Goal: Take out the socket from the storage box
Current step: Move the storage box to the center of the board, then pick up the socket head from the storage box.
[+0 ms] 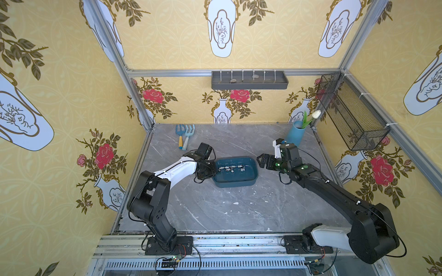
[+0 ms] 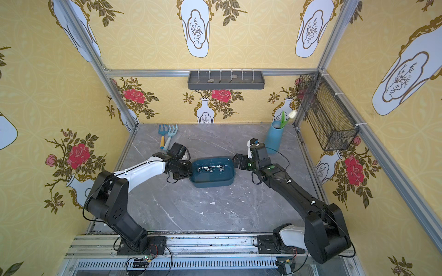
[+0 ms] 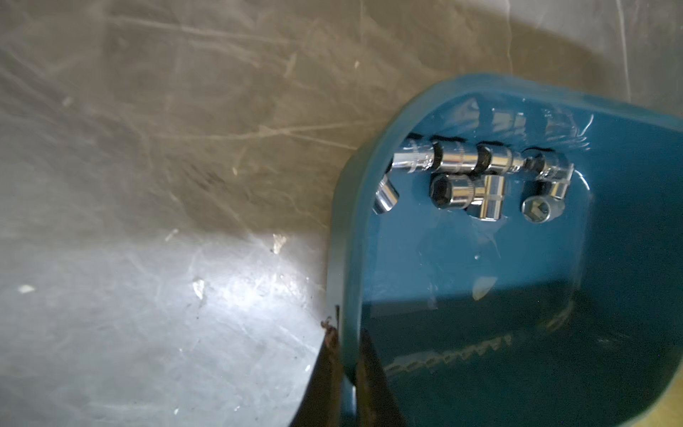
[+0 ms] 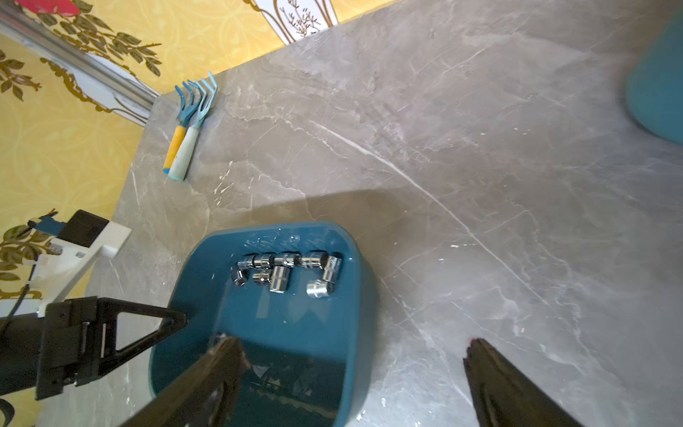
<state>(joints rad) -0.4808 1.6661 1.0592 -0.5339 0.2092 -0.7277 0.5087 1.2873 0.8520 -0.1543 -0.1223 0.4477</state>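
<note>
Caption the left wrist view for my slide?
Left gripper clamps the storage box rim; chrome sockets lie loose inside.

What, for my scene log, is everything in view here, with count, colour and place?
table: one, grey marble, floor of the cell.
storage box: one, dark teal-blue, mid-table between the grippers.
sockets: several, chrome, inside the storage box along its far side.
hand rakes: two, blue heads, yellow and pale handles, far left corner.
vase: one, blue, far right corner.
tulip: one, white, in the vase.
wall tray: one, grey, back wall.
wire basket: one, black, right wall.
left gripper: black, shut on the storage box's end wall.
right gripper: black, open, at the opposite end, empty.
</note>
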